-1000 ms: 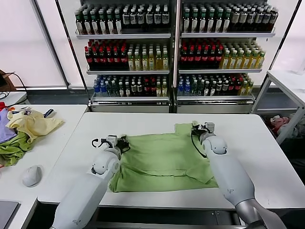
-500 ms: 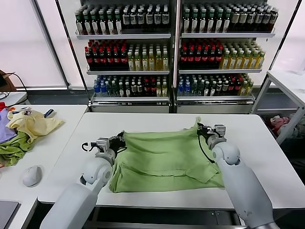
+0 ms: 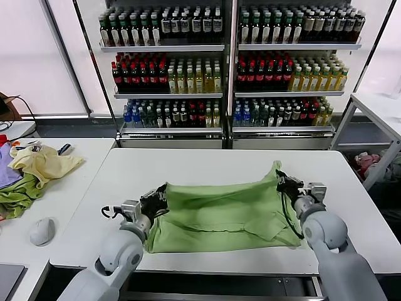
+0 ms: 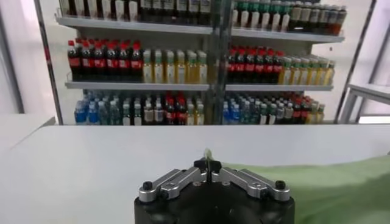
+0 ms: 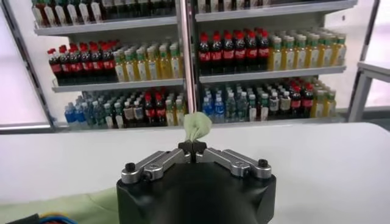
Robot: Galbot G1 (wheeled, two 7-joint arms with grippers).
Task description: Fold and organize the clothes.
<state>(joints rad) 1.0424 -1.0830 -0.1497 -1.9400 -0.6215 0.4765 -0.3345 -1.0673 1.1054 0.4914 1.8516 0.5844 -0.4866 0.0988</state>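
The light green polo shirt (image 3: pixel 219 213) lies on the white table (image 3: pixel 207 164), its far edge lifted and stretched between my two grippers. My left gripper (image 3: pixel 156 199) is shut on the shirt's left far corner; a sliver of green cloth (image 4: pixel 208 154) sticks out between its closed fingertips in the left wrist view. My right gripper (image 3: pixel 283 182) is shut on the right far corner; a tuft of green cloth (image 5: pixel 197 125) stands up from its tips in the right wrist view. The collar, buttons and graphic are hidden.
A side table at the left holds a pale yellow garment (image 3: pixel 41 163), a darker green cloth (image 3: pixel 15 195) and a grey mouse (image 3: pixel 42 231). Shelves of bottles (image 3: pixel 225 63) stand behind the table. A white rack (image 3: pixel 376 125) is at the right.
Both grippers have pulled the shirt's far edge toward the table's front, lifting it; the folded part's near edge lies about where it was. Both arms have drawn back.
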